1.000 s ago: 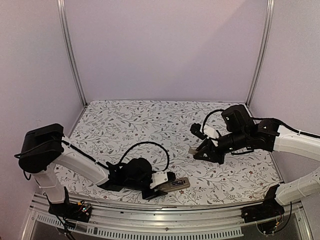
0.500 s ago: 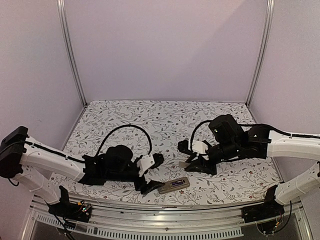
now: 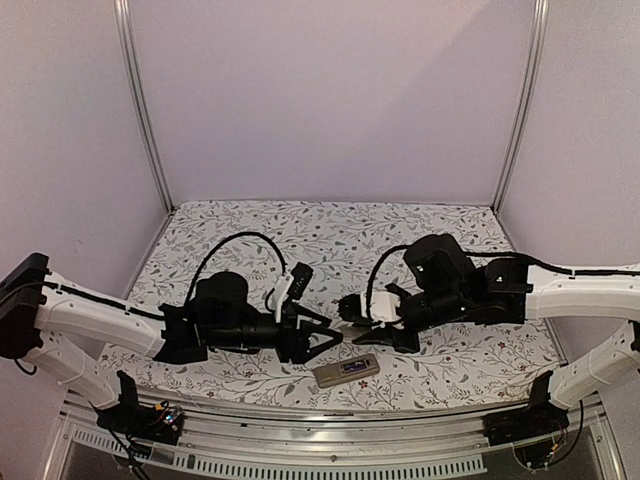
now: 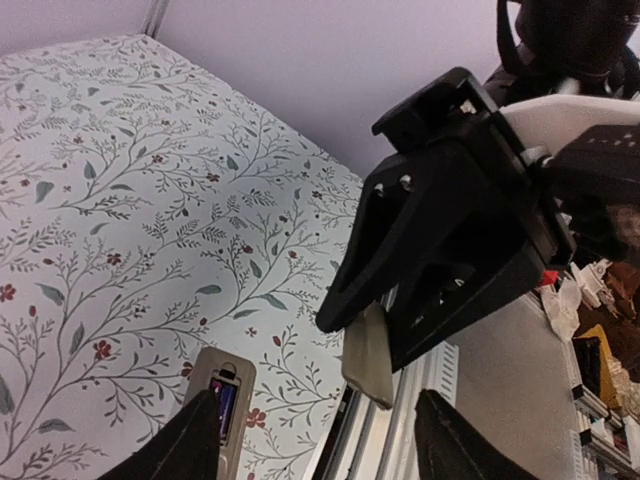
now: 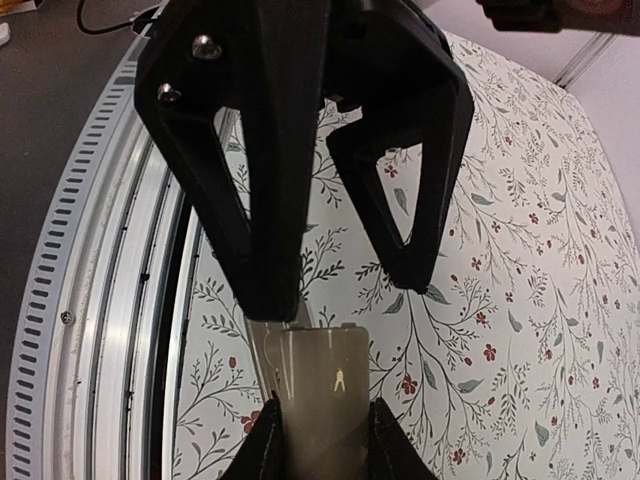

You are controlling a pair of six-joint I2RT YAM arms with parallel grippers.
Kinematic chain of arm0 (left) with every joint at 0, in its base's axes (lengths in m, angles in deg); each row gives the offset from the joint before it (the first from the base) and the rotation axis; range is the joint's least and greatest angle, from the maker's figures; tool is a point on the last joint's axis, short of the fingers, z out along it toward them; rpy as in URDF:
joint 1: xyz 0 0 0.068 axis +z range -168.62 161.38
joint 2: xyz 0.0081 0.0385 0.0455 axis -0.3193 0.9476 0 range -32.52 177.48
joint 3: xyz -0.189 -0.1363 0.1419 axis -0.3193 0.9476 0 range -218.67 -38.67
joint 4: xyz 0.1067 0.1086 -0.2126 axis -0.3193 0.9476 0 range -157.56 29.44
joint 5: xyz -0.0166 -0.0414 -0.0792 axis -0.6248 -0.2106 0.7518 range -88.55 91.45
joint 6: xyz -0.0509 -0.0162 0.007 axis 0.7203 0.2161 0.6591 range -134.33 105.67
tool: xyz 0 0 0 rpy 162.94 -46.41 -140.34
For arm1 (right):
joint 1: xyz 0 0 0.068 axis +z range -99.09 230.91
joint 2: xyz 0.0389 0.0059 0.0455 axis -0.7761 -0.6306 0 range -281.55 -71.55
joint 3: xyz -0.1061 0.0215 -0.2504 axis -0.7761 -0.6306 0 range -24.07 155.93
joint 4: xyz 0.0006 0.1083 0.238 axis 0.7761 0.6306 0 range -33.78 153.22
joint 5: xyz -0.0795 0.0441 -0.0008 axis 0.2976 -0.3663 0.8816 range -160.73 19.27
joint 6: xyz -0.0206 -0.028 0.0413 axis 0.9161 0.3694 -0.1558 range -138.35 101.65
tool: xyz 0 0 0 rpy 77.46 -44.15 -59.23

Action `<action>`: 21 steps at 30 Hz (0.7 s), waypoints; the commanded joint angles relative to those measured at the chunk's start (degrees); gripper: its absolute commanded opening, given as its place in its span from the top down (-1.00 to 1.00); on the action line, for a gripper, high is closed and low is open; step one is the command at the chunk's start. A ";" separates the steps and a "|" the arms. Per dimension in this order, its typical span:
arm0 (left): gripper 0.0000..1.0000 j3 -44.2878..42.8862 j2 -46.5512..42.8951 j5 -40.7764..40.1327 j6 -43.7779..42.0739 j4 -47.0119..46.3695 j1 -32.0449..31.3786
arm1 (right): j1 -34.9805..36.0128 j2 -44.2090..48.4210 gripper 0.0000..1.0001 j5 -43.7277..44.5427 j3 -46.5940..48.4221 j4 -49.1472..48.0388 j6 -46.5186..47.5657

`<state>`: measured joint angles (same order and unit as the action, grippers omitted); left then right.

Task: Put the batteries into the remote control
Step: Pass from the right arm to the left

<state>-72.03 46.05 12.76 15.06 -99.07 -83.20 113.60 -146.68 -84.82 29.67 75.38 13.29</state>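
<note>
Currently holding left end effector [image 3: 322, 331] wide open near remote control [image 3: 346, 370], lower centre. Pinching tan-grey cover piece [image 5: 320, 385] in right end effector [image 5: 322, 442].

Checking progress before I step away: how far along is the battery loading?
Done: cover off the remote lying on the table. In hand: right gripper pinches the cover, left gripper open facing it. Left: can't tell if batteries are in; cover still to refit.
</note>
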 commanded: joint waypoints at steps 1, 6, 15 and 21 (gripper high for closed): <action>-0.20 -2.39 2.88 2.19 5.48 -1.50 0.51 | 0.82 -1.33 0.66 1.46 1.99 -1.63 1.86; 0.06 -1.42 2.80 2.05 6.66 -4.65 0.66 | 1.46 -1.59 0.65 1.67 1.75 -1.97 1.83; 0.34 -3.83 5.48 5.62 6.74 -2.51 0.84 | 1.56 -2.70 0.66 4.62 2.95 -2.01 1.42; 0.67 -4.10 5.61 5.30 7.00 -1.54 1.15 | 1.61 -3.53 0.66 5.09 3.52 -1.48 1.58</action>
<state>-74.98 51.18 17.28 21.98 -101.89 -82.85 114.72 -149.32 -81.01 31.76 73.96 14.91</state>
